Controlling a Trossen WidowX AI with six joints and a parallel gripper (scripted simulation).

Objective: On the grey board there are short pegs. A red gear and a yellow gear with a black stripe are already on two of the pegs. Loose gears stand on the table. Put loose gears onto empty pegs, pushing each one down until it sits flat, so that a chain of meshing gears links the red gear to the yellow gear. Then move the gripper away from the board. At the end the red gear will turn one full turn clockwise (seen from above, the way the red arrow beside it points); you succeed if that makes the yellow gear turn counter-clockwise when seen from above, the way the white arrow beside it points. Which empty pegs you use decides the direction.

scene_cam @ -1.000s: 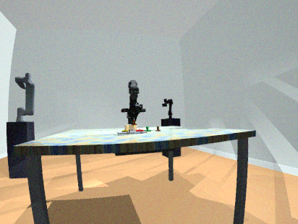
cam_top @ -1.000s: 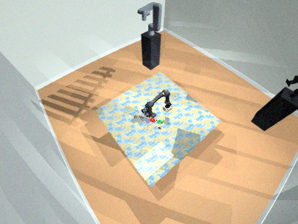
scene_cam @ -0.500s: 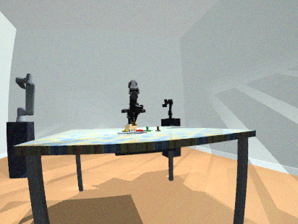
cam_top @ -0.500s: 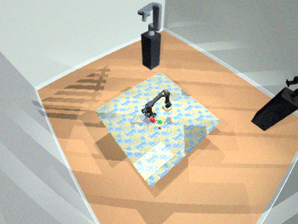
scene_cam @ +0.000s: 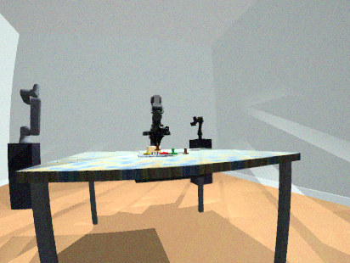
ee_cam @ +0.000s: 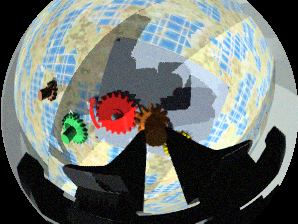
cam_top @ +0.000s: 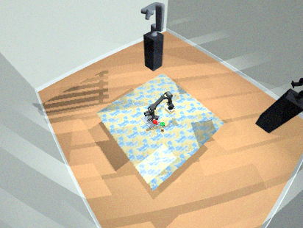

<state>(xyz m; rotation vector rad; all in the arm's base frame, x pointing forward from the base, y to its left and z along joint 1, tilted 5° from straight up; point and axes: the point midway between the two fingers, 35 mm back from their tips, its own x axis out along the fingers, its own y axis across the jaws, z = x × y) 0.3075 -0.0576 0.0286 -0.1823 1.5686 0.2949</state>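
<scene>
The grey board [ee_cam: 206,96] [scene_cam: 146,156] lies on the table. The red gear [ee_cam: 111,111] [cam_top: 155,122] sits on it, with the red arrow [ee_cam: 93,112] beside it. The yellow gear [ee_cam: 185,136] [scene_cam: 147,153] is mostly hidden behind my fingers in the wrist view. My gripper [ee_cam: 154,132] is shut on the handle of an orange-brown gear [ee_cam: 146,116], held low over the board between the red and yellow gears. Whether it touches a peg is hidden. A green gear [ee_cam: 75,129] [cam_top: 162,124] [scene_cam: 173,151] and a small brown gear [ee_cam: 51,90] [cam_top: 162,130] [scene_cam: 185,151] stand loose on the table.
The loose green and brown gears are off the board, on the red gear's side. The patterned table top [cam_top: 184,140] surrounds the board. Other robot arms stand on dark pedestals [cam_top: 153,51] [cam_top: 280,112] away from the table. Arm shadows darken the board.
</scene>
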